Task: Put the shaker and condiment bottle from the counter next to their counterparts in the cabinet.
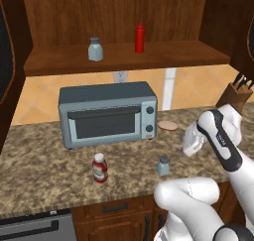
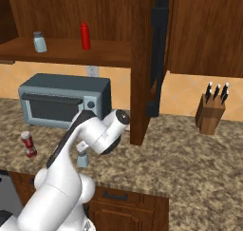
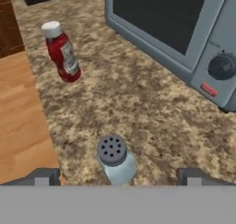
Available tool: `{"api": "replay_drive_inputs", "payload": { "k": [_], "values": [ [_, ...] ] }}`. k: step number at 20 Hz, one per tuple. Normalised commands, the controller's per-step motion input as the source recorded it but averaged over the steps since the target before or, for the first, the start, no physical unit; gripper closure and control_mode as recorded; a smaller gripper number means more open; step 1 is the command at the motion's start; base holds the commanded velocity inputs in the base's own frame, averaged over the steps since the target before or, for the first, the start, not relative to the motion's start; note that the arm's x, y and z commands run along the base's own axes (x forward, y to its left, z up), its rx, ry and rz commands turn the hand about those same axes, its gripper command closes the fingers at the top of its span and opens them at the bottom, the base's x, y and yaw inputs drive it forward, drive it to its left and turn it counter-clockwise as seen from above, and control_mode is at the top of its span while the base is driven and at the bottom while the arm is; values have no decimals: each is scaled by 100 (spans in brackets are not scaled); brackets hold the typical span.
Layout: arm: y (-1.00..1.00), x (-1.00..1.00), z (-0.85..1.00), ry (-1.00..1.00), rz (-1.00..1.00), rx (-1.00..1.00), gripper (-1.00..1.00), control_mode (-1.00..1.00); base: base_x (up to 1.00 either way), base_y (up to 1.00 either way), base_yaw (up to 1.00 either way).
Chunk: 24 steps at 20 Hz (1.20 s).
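While apart, shaker ahead of pincer fingertips

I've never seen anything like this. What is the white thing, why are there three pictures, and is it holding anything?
It is a simulated robot arm in a kitchen. Two pictures come from cameras on its base, behind it to left and right; the third looks along its gripper. On the counter stand a shaker, a condiment bottle, a toaster oven and a knife block. Up in the cabinet wait a matching shaker and a red squeeze bottle. The gripper is open, holding nothing, with the counter shaker ahead of its fingertips.
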Motion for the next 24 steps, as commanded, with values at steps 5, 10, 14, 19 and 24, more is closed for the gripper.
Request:
{"api": "replay_drive_inputs", "payload": {
  "k": [5, 10, 14, 19, 24],
  "values": [
    [-4, -10, -17, -19, 29, 7, -100, -100, 0, 0, 0],
    [0, -3, -29, -18, 22, 2, -100, -100, 0, 0, 0],
    [0, 0, -26, -4, 6, 1, -100, -100, 0, 0, 0],
    [2, 0, -22, 0, 0, 0, -100, -100, 0, 0, 0],
    [13, 0, -21, 0, 0, 1, -100, -100, 0, 0, 0]
  ]
}}
